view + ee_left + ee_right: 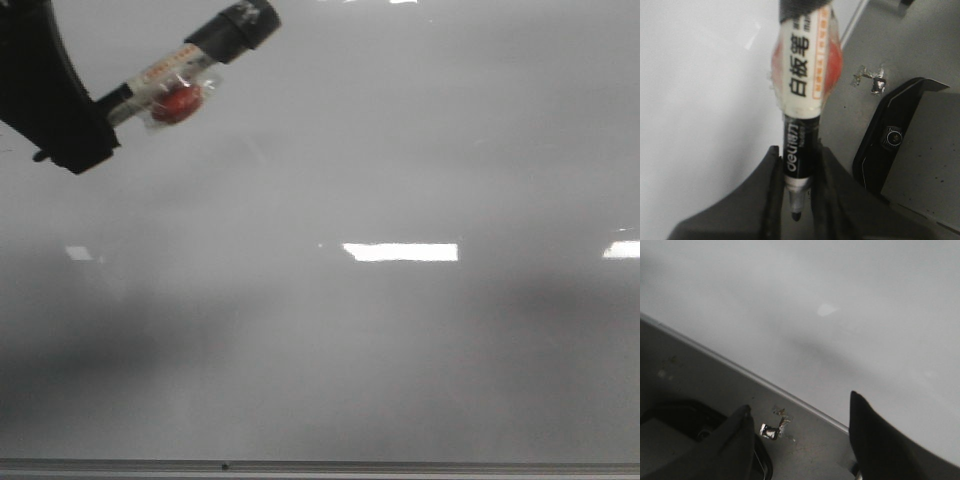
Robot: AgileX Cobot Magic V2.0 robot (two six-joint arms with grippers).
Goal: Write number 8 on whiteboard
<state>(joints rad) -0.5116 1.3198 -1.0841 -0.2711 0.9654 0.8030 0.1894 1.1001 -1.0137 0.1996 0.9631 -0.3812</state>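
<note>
While left jaws (85, 125) clamp the marker (190, 62), whiteboard (400, 350) lies blank.

— What is the light like?
— Cold. A long bright white reflection (400, 252) lies well away from the left hand (105, 115), with a smaller patch (78, 253) nearer it and another (622, 250) farthest off. Soft grey shadows spread between them.
— And the furniture?
— A dull grey speckled worktop (920, 45). Beside the left hand a black housing (892, 136) with a small round lens rests on it. A crumpled silvery scrap (774, 427) lies on the grey surface under the right hand (799, 407).
</note>
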